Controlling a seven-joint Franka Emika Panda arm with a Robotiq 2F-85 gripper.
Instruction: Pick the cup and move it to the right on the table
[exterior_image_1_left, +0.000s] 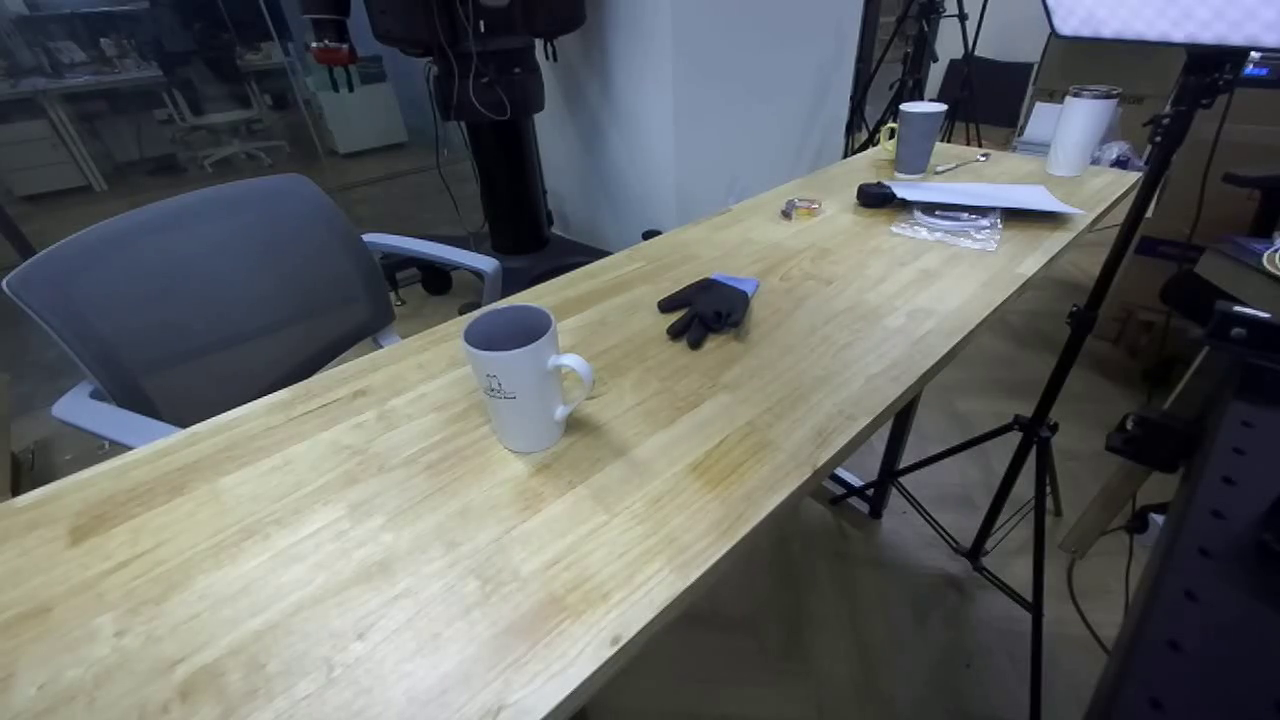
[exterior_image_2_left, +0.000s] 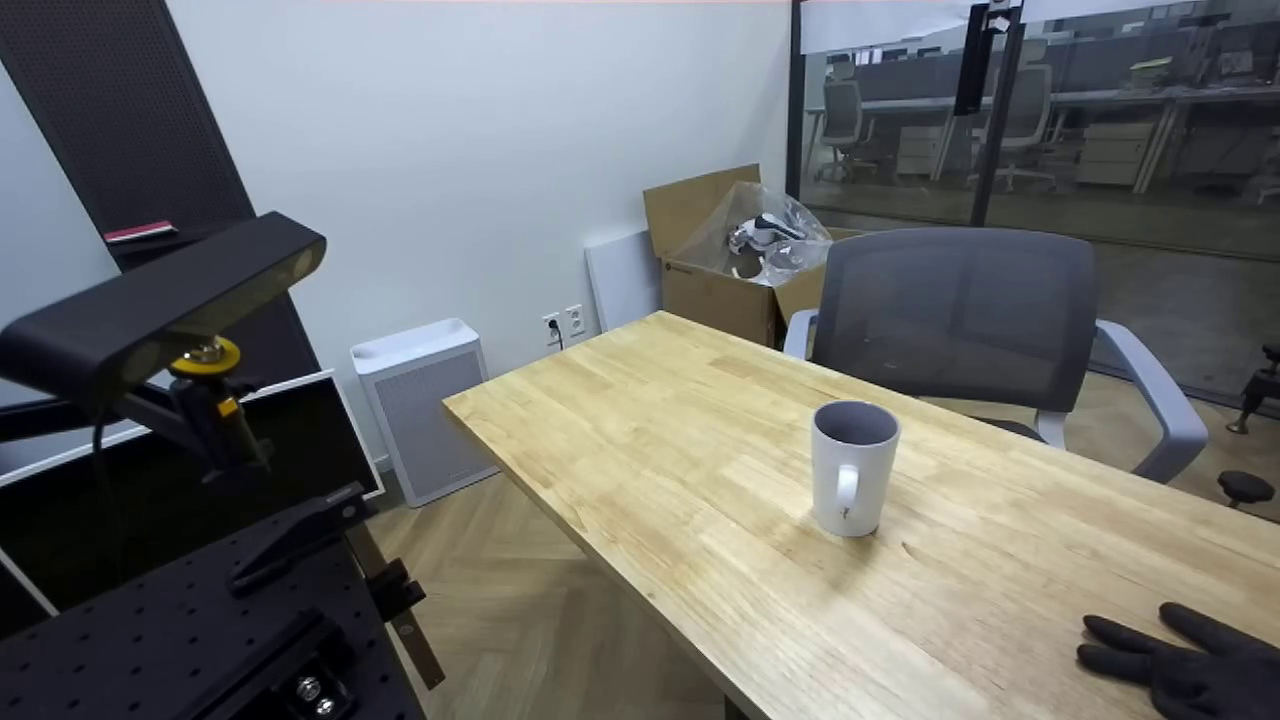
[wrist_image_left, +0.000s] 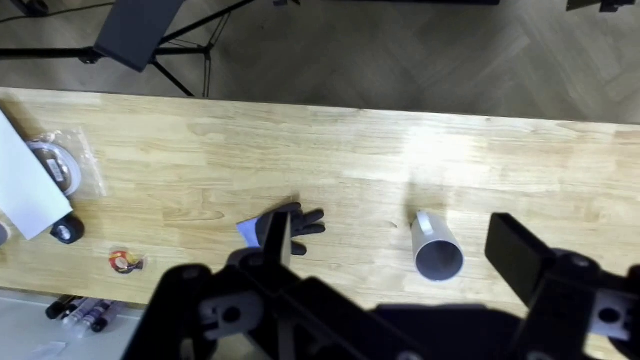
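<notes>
The cup (exterior_image_1_left: 525, 400) is a white mug with a grey inside and a side handle. It stands upright on the light-wood table (exterior_image_1_left: 700, 470), and it also shows in an exterior view (exterior_image_2_left: 872, 480) with its handle facing that camera. In the wrist view the cup (wrist_image_left: 442, 232) appears below my gripper (wrist_image_left: 392, 237), between the two fingers and closer to the right one. The gripper is wide open, holds nothing and is apart from the cup. I cannot clearly make out the gripper in the exterior views.
A black glove (exterior_image_1_left: 710, 305) with a blue cuff lies beside the cup. Farther along are a tape roll (wrist_image_left: 120, 261), white paper (exterior_image_1_left: 985, 195), a grey mug (exterior_image_1_left: 918, 140) and a white tumbler (exterior_image_1_left: 1080, 135). A chair (exterior_image_2_left: 960, 310) and a tripod (exterior_image_1_left: 1080, 320) flank the table.
</notes>
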